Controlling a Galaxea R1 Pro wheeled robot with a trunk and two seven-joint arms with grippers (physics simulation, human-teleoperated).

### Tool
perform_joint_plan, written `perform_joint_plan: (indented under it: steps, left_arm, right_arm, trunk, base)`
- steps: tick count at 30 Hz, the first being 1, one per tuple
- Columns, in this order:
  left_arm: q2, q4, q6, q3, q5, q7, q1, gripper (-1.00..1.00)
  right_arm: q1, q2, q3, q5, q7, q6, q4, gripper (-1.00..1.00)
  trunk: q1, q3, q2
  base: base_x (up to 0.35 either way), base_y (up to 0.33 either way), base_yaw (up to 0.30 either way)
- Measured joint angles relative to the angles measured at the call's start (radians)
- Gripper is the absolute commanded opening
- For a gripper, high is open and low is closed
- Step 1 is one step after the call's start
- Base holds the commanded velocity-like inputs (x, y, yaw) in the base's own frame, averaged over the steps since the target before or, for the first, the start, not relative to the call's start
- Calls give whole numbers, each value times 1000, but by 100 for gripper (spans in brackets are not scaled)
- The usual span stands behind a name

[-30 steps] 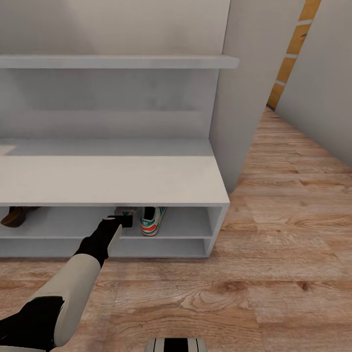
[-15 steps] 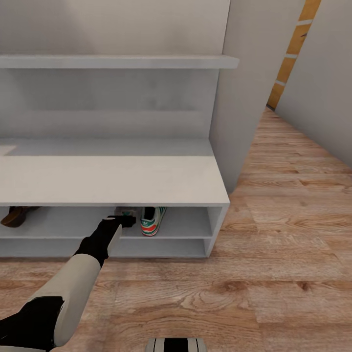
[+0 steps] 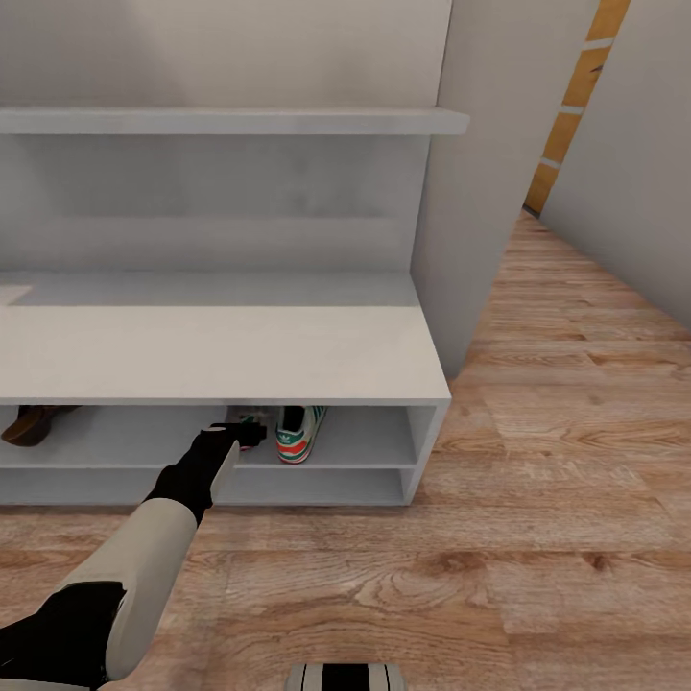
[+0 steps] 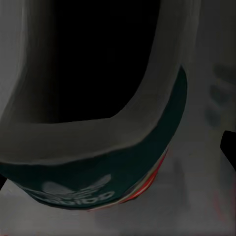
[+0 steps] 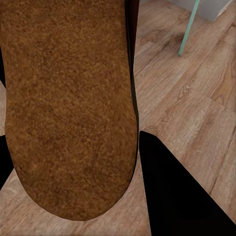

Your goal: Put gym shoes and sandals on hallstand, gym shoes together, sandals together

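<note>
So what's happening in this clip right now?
The left tool is reaching into the upper open shelf of the hallstand, at a gym shoe beside the second gym shoe. One sandal sits further left on that shelf. The right wrist view shows another sandal close up, above the floor.

The bench top of the hallstand [image 3: 221, 350] hid most of the shelf beneath it. Of the gym shoe [image 3: 298, 433] only the heel end showed, and a second gym shoe [image 3: 246, 418] beside it was mostly covered by the left gripper [image 3: 251, 434], its jaws too small to read. At the hallstand's left end a sandal [image 3: 34, 422] was partly hidden. The right wrist view cut off a sandal sole [image 5: 69, 108].
</note>
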Motion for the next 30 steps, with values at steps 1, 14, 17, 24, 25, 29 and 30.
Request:
perform_joint_plan:
  steps: [1,14,17,24,25,29,30]
  left_arm:
    - [0,0,0,0,0,0,0,100]
    - [0,0,0,0,0,0,0,100]
    - [0,0,0,0,0,0,0,100]
    - [0,0,0,0,0,0,0,100]
    - [0,0,0,0,0,0,0,100]
    - [0,0,-1,0,0,0,0,100]
    - [0,0,-1,0,0,0,0,100]
  right_arm:
    - [0,0,0,0,0,0,0,-100]
    - [0,0,0,0,0,0,0,-100]
    - [0,0,0,0,0,0,0,-100]
    - [0,0,0,0,0,0,0,-100]
    - [0,0,0,0,0,0,0,-100]
    - [0,0,0,0,0,0,0,-100]
    - [0,0,0,0,0,0,0,-100]
  trunk:
    - [0,0,0]
    - [1,0,0]
    - [1,0,0]
    - [1,0,0]
    - [1,0,0]
    - [0,0,0]
    - [0,0,0]
  base:
    - [0,0,0]
    - [-146,0,0]
    - [-329,0,0]
    - [-324,0,0]
    - [-199,0,0]
    - [-47,0,0]
    - [-14,0,0]
